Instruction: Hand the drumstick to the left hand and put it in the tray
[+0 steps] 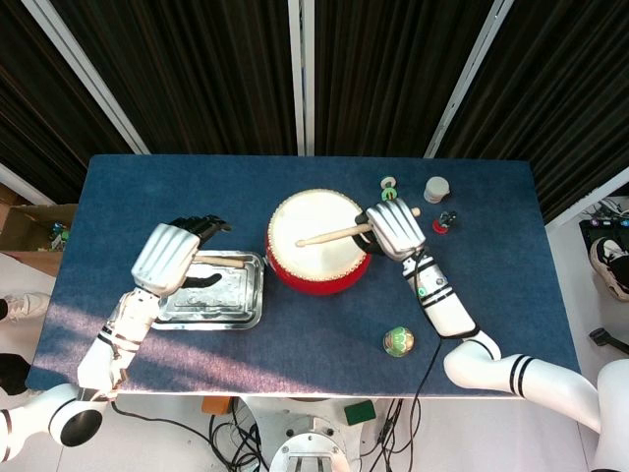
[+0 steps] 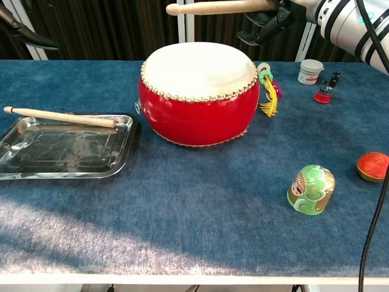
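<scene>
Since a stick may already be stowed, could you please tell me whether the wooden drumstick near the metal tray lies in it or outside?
In: the wooden drumstick rests across the far rim of the metal tray.

Two drumsticks: one held above the drum [image 2: 219, 7], one across the tray's far rim [image 2: 61, 115]. One red drum [image 2: 199, 103]. One metal tray [image 2: 67, 170]. One green egg-shaped doll [image 2: 311, 190]. One small white jar [image 2: 310, 71]. One small red-based figure [image 2: 324, 90]. One red-and-orange round object at the right edge [image 2: 372, 166]. One green-ringed tasselled ornament [image 2: 266, 82]. Two robot hands: left hand [image 1: 167, 258], right hand [image 1: 395, 228].
</scene>
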`<move>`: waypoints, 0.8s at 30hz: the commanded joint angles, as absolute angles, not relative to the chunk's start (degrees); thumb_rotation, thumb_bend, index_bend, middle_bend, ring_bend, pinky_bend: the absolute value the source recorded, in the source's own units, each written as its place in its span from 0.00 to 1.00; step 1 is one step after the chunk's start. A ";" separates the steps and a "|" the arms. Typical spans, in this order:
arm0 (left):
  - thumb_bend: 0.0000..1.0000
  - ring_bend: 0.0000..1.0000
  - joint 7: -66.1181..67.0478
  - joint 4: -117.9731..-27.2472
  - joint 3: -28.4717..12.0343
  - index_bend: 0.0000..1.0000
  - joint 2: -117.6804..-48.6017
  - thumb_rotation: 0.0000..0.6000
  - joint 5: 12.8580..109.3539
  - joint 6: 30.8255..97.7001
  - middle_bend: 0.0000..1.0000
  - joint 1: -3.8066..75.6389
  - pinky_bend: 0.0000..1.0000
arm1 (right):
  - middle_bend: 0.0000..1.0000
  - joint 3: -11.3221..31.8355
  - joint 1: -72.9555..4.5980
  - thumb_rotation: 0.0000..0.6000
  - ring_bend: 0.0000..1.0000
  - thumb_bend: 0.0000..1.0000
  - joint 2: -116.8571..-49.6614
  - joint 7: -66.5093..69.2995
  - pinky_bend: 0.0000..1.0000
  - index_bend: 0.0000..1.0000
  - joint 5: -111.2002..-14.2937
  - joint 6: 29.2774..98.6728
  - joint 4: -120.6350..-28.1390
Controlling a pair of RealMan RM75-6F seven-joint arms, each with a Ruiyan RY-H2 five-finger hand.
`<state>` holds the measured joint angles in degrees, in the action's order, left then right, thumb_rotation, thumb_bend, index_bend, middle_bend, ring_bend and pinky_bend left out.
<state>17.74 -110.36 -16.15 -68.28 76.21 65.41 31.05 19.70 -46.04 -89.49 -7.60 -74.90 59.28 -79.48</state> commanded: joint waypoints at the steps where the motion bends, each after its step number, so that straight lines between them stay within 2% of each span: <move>1: 0.09 0.39 17.53 -110.27 -17.01 0.30 -69.48 1.00 75.24 64.64 0.30 32.74 0.47 | 1.00 19.98 -46.47 1.00 1.00 0.38 -91.63 -5.92 1.00 1.00 -74.60 60.44 -77.56; 10: 0.09 0.39 15.21 -108.78 -20.14 0.30 -74.80 1.00 73.93 63.65 0.30 38.54 0.48 | 1.00 20.48 -48.13 1.00 1.00 0.40 -99.02 1.01 1.00 1.00 -74.78 62.76 -70.33; 24: 0.10 0.39 17.30 -101.88 -21.37 0.35 -83.14 1.00 69.10 62.42 0.30 45.80 0.54 | 1.00 21.04 -49.15 1.00 1.00 0.42 -102.55 7.64 1.00 1.00 -75.03 63.90 -66.85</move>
<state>17.12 -102.55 -21.34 -82.50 69.61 62.54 45.23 21.06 -49.08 -102.48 7.57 -75.06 63.97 -66.89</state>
